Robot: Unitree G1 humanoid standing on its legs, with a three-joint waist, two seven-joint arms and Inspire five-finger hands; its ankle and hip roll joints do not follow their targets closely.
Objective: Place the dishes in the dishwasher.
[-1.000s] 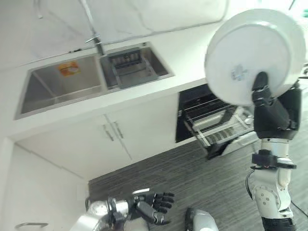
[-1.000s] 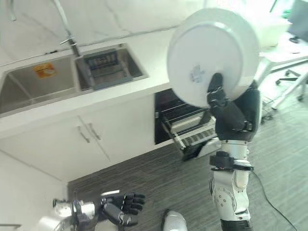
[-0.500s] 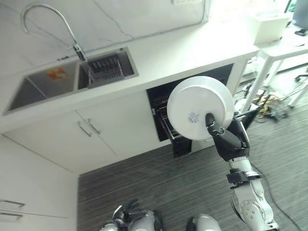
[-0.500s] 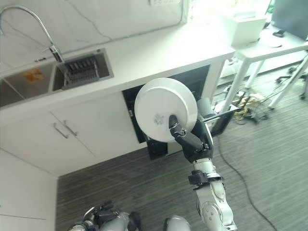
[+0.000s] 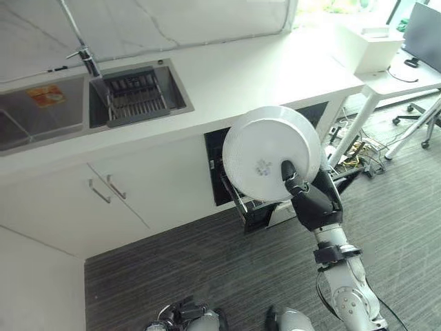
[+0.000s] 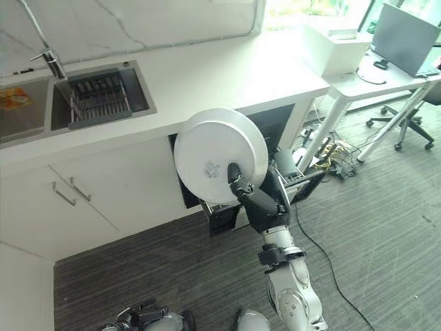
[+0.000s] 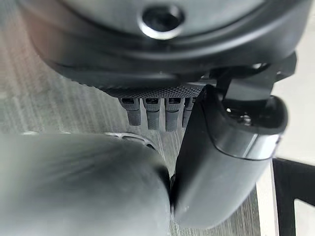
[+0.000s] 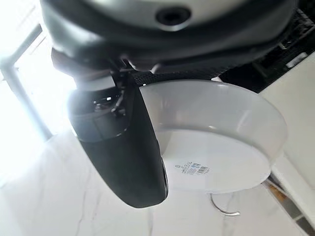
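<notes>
White counter [image 5: 262,69], grey carpet floor [image 5: 179,276].

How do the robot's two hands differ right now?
The right hand is raised in front of the open dishwasher and pinches a white plate by its rim, bottom facing the camera. The left hand hangs low above the grey floor, holding nothing, fingers hanging relaxed. Both are dark, on silver-grey arms.

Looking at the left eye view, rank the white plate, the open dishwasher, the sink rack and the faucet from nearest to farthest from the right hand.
1. White plate: held in the right hand.
2. Open dishwasher: just behind the plate, under the counter.
3. Sink rack: in the basin, off to the left.
4. Faucet: behind the rack, farthest left.
</notes>
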